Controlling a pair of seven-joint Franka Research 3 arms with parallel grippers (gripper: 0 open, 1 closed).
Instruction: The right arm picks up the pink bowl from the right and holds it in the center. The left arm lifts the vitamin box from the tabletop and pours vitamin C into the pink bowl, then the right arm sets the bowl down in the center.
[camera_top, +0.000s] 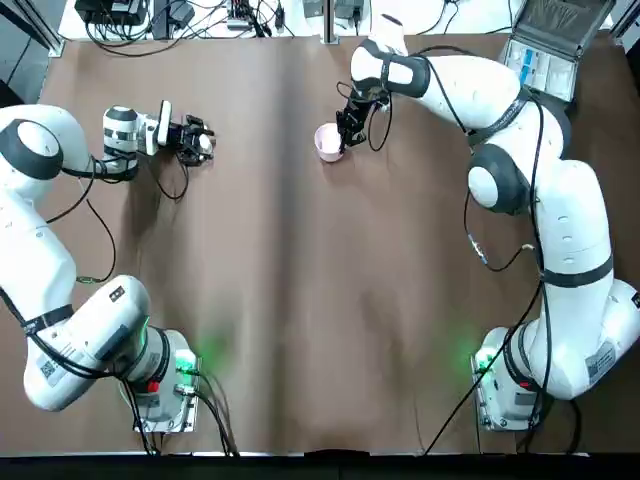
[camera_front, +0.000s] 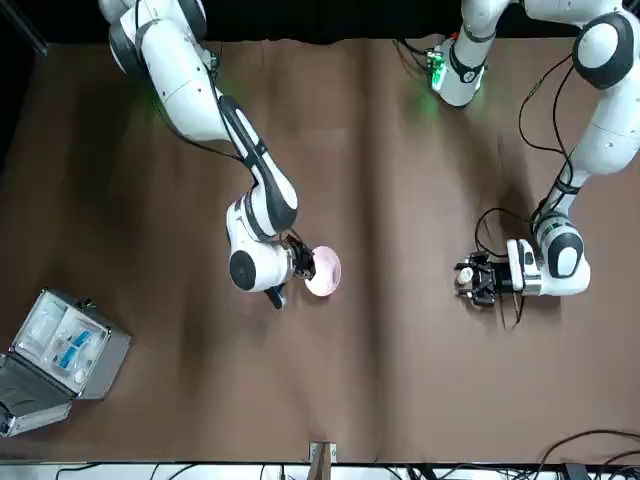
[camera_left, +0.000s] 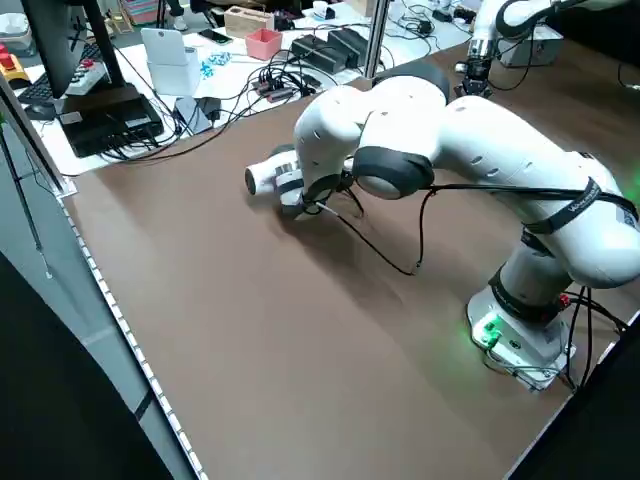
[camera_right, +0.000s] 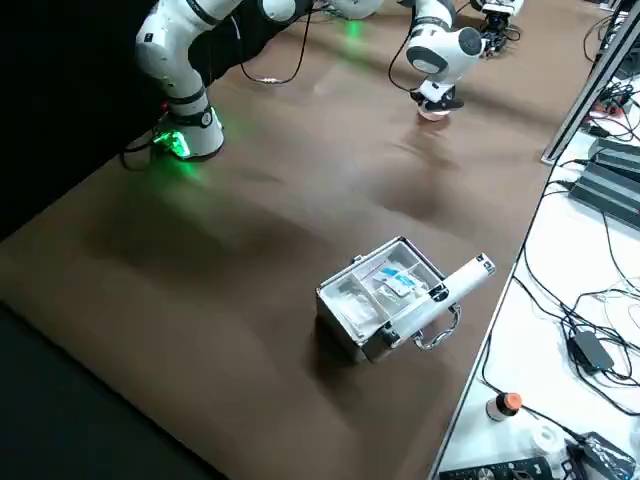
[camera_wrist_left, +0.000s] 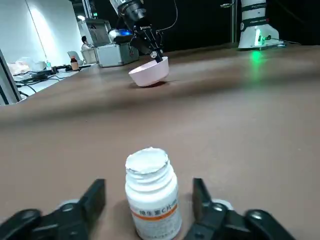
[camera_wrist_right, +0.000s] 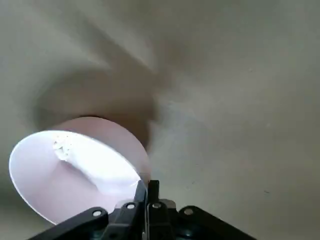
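Vitamin box (camera_wrist_left: 151, 199) upright between spread left gripper (camera_wrist_left: 150, 210) fingers, ungrasped; beyond it, right gripper (camera_top: 345, 133) pinches pink bowl (camera_top: 328, 142) rim, held; next, judged: back left gripper away.

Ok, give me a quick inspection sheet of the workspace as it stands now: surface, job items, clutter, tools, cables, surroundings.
Surface: brown tabletop, no spills seen.
Pink bowl: tilted, near the centre at the far side, rim pinched by the right tool.
Vitamin box: white bottle with orange label, upright on the table, cap off.
Left tool: open, fingers either side of the bottle, apart from it.
Right tool: shut on the bowl rim.
Clutter: grey hinged case, open, at the far right corner.
Cables: black leads loop off both arms; one lies on the table by the left arm.
Surroundings: benches with electronics and wires beyond the table edge.
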